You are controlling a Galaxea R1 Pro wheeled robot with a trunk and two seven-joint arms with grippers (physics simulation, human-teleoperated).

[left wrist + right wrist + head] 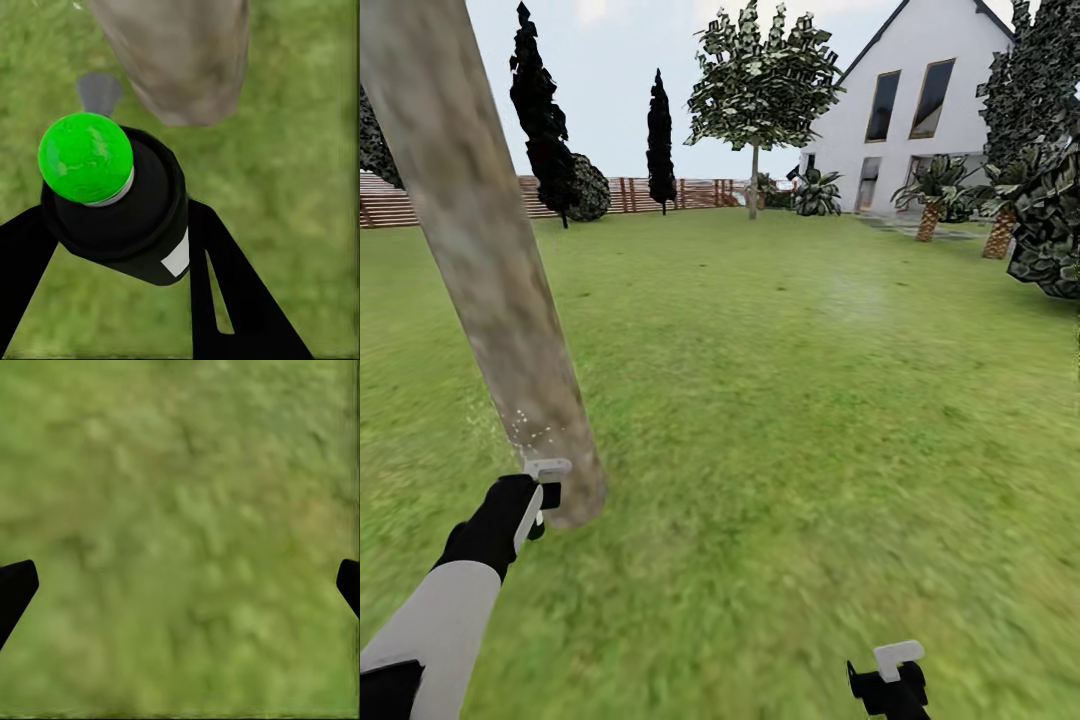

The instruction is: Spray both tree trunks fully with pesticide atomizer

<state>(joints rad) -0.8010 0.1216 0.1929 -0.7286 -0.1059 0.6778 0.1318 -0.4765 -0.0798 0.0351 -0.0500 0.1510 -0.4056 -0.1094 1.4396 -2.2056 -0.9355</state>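
White forearm sleeve, black wrist, black left claw point(546, 484) and right claw point(890, 678) with white finger plates

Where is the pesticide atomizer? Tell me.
The pesticide atomizer sits in the left gripper, low at the head view's left, right beside the near tree trunk's base.

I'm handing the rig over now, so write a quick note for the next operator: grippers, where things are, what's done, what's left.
Left gripper: shut on the atomizer, green ball on top, aimed at the base of the near trunk.
Right gripper: open, nothing between its jaws, over grass.
Done: atomizer picked up; fine droplets show by the near trunk's lower part.
Left: whether this trunk is covered cannot be told; the far tree by the fence remains.
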